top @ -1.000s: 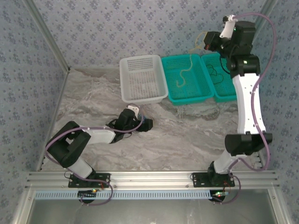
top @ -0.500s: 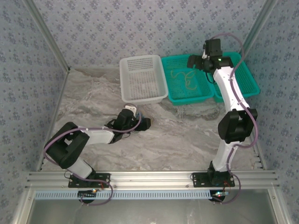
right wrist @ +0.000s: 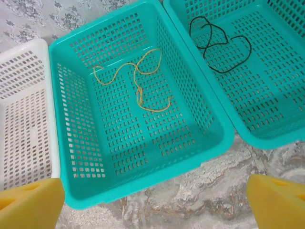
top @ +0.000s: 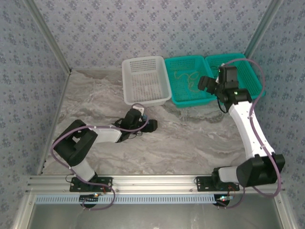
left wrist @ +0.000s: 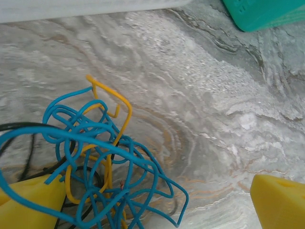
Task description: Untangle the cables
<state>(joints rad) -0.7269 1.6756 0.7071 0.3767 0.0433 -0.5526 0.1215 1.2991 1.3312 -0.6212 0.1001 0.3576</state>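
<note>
1. Walls [top: 143, 28]: pale blue-grey covering with a small repeated floral print, at the rear and on both sides.
2. Corner posts [top: 53, 42]: bare metal profiles along the wall joints.
3. Table [top: 190, 138]: marbled grey-white surface, evenly lit, with soft shadows.
4. Near edge: aluminium rails [top: 152, 180] span the width, with a slotted strip [top: 152, 199] just below.

Baskets: three. One white basket [top: 145, 83], two teal baskets [right wrist: 143, 143].
Cables: one yellow-tan cable [right wrist: 138, 86], one black cable [right wrist: 217, 45], one tangled clump [left wrist: 95, 162] of blue, yellow and black; strand count unclear.
</note>
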